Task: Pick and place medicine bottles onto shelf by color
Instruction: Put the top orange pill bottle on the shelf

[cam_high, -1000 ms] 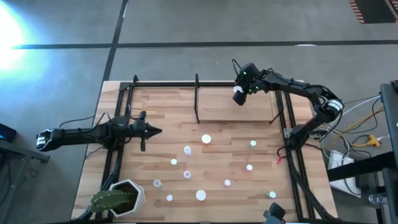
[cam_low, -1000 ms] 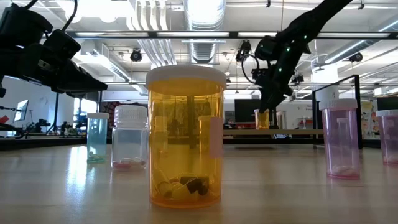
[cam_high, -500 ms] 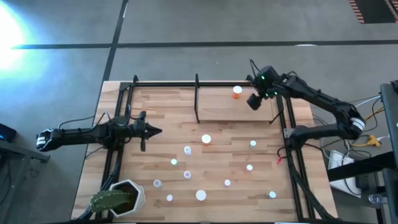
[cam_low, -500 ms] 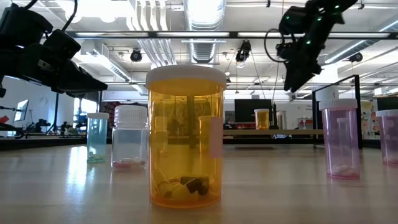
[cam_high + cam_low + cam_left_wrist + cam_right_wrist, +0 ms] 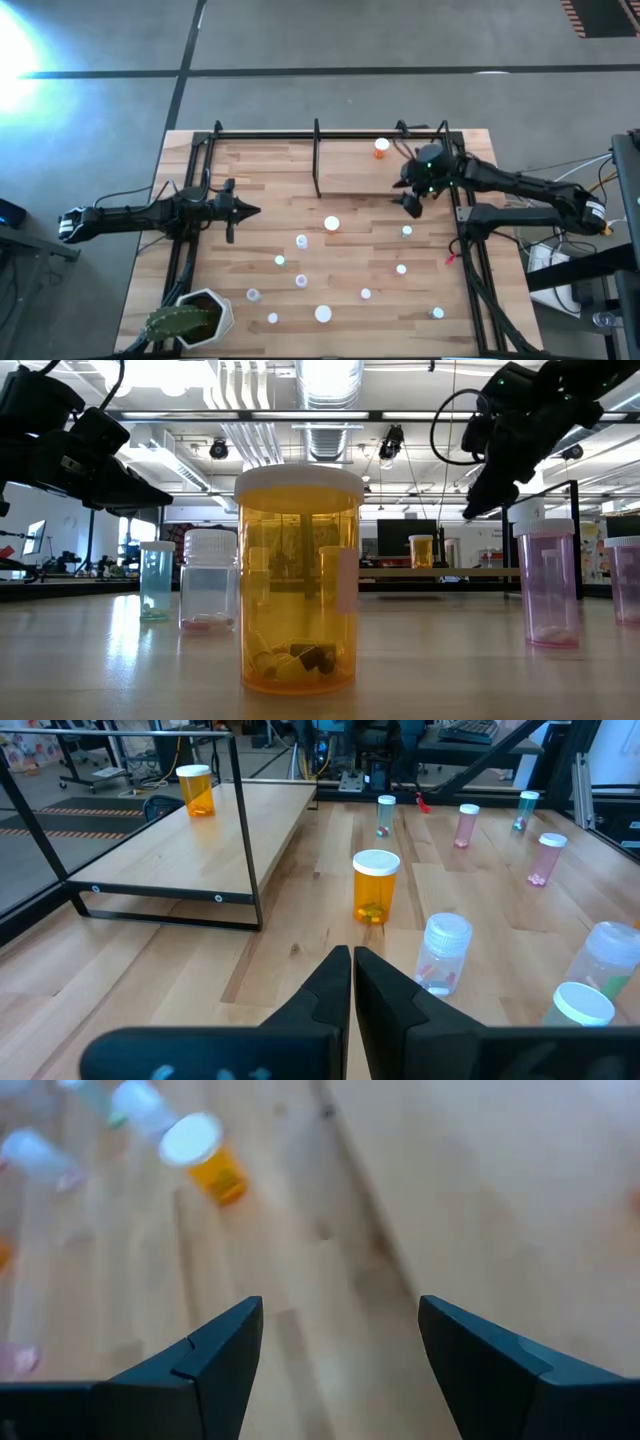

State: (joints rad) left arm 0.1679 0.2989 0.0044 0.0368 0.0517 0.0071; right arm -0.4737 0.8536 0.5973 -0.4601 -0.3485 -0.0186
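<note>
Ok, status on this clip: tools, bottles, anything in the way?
Right tool open, empty, above the shelf's front edge. Left tool shut, parked at table's left. One orange bottle on shelf, the others on the table. Nothing in the way.

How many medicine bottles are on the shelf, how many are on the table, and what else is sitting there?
Orange bottle on the shelf: 1
Loose bottles on the tabletop: 11
Potted cactus: 1
Total: 13

potted cactus (image 5: 190,318), wooden tabletop (image 5: 260,215)
</note>
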